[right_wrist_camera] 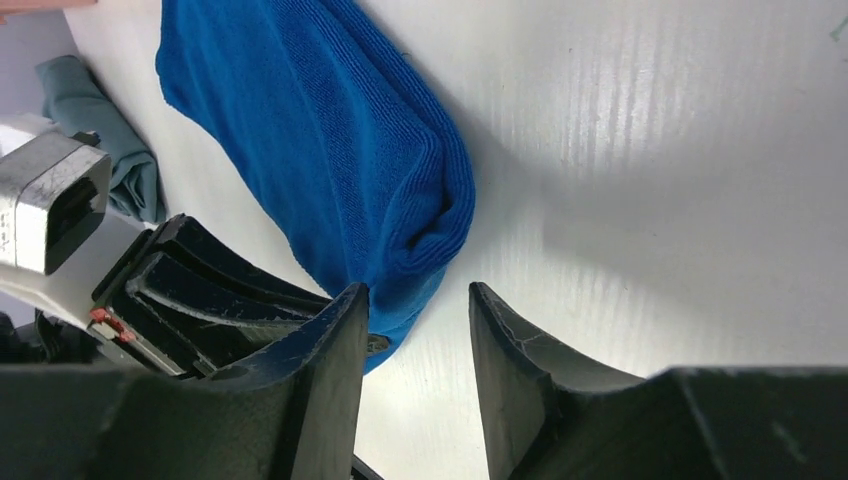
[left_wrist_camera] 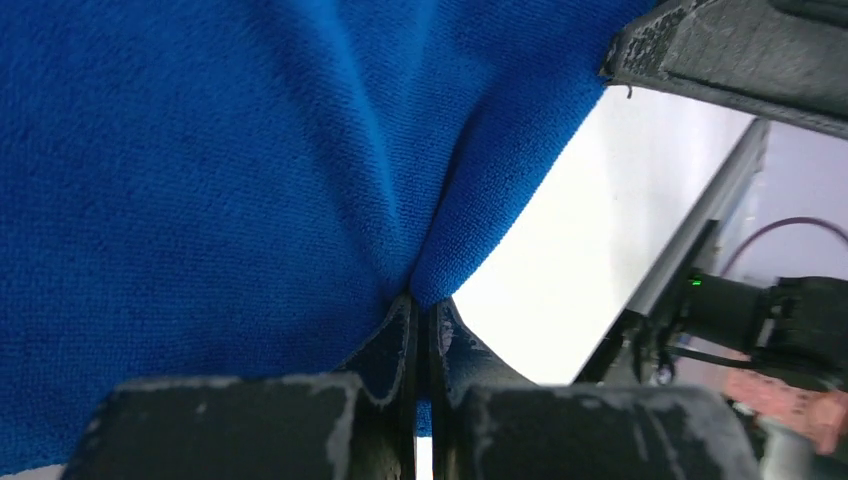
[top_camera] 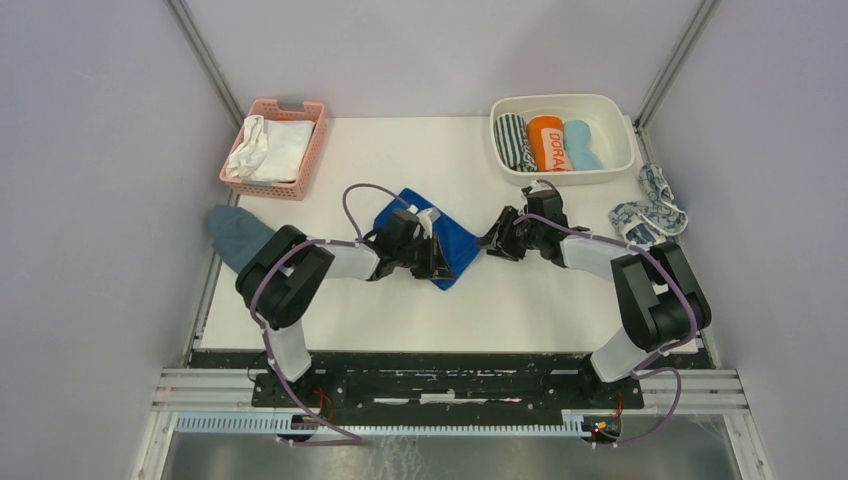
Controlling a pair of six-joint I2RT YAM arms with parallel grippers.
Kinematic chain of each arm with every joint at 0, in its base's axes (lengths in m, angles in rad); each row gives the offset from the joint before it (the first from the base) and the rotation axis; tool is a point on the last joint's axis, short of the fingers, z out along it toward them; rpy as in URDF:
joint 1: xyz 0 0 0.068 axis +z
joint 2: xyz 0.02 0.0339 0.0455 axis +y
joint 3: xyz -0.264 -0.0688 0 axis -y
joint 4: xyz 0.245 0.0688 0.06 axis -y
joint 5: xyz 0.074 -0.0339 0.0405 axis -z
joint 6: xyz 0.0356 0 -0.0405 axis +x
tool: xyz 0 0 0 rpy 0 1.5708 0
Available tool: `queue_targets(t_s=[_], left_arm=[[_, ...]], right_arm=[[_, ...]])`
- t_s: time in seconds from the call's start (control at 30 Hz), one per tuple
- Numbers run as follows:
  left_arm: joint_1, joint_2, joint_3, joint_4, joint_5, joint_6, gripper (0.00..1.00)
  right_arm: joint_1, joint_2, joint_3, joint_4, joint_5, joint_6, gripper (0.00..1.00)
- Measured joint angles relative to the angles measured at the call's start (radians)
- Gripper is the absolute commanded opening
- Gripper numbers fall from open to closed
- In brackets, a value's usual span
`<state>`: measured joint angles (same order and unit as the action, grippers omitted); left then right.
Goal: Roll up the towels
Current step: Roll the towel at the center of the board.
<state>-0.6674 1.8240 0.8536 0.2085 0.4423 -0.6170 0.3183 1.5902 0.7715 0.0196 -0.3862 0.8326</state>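
Note:
The royal blue towel [top_camera: 452, 238] lies partly folded at the middle of the white table [top_camera: 400, 310]. My left gripper [top_camera: 438, 265] is shut on the towel's near edge, and the cloth bunches into the pinch [left_wrist_camera: 425, 298] between its fingers. My right gripper [top_camera: 497, 243] stands open just right of the towel. Its fingertips [right_wrist_camera: 419, 292] straddle bare table beside the towel's thick folded end [right_wrist_camera: 400, 200], holding nothing. The long whitish patterned towel [top_camera: 648, 210] lies crumpled at the right edge. A light blue towel [top_camera: 581, 145] sits rolled in the white bin.
The white bin [top_camera: 520, 103] at the back right also holds a striped roll and an orange roll. A pink basket [top_camera: 250, 108] with white cloths stands at the back left. A teal-grey cloth [top_camera: 235, 235] hangs off the table's left edge.

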Motion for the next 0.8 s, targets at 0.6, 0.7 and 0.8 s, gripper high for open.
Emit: queue_targets(t_s=[0.6, 0.7, 0.8], left_arm=[[0.083, 0.048, -0.09, 0.2, 0.144, -0.217, 0.03], [0.084, 0.049, -0.09, 0.2, 0.144, -0.222, 0.03], [0.084, 0.049, -0.091, 0.2, 0.143, -0.223, 0.03]], right_arm=[[-0.028, -0.02, -0.165, 0.3, -0.058, 0.051, 0.46], [-0.031, -0.054, -0.17, 0.279, -0.053, 0.017, 0.4], [-0.032, -0.058, -0.17, 0.266, -0.05, -0.004, 0.36]])
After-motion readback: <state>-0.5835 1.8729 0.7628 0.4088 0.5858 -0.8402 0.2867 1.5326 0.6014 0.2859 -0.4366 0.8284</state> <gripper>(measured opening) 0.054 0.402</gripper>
